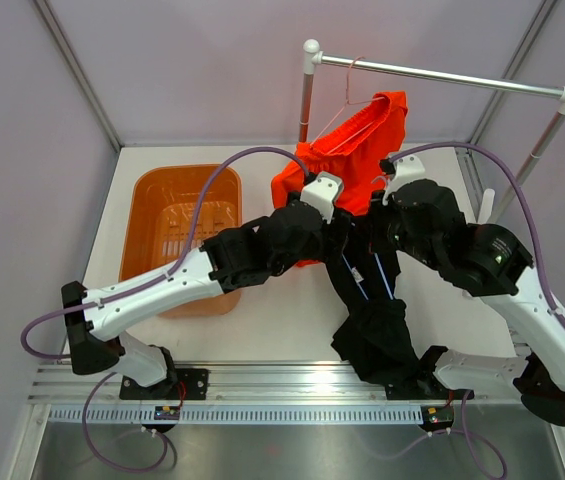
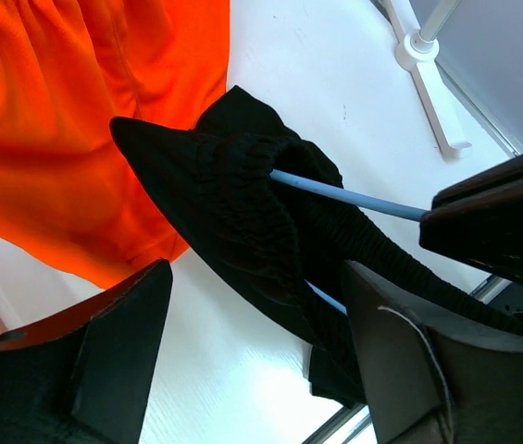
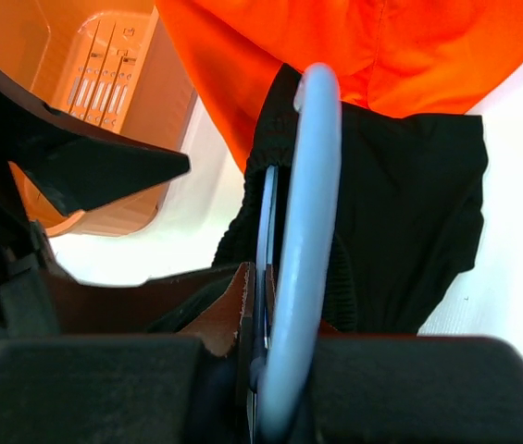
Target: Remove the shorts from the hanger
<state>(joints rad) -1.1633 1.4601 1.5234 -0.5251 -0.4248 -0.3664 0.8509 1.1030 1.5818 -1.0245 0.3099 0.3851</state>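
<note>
Black shorts (image 1: 374, 335) hang on a light blue hanger (image 3: 305, 222) and trail down onto the table. My right gripper (image 3: 284, 277) is shut on that hanger's wire. My left gripper (image 2: 256, 342) is open, its fingers (image 2: 118, 342) standing either side of the black waistband (image 2: 233, 203), from which the blue hanger (image 2: 349, 197) sticks out. In the top view the left gripper (image 1: 342, 232) and right gripper (image 1: 382, 215) meet over the table's middle. Orange-red shorts (image 1: 357, 150) hang behind them on a pink hanger (image 1: 347, 105), and they also show as orange-red shorts (image 2: 67, 120) in the left wrist view.
An orange basket (image 1: 177, 235) sits on the table to the left. A metal clothes rack (image 1: 442, 75) stands at the back, its white foot (image 2: 432, 83) on the table. Grey walls close in the left and right sides.
</note>
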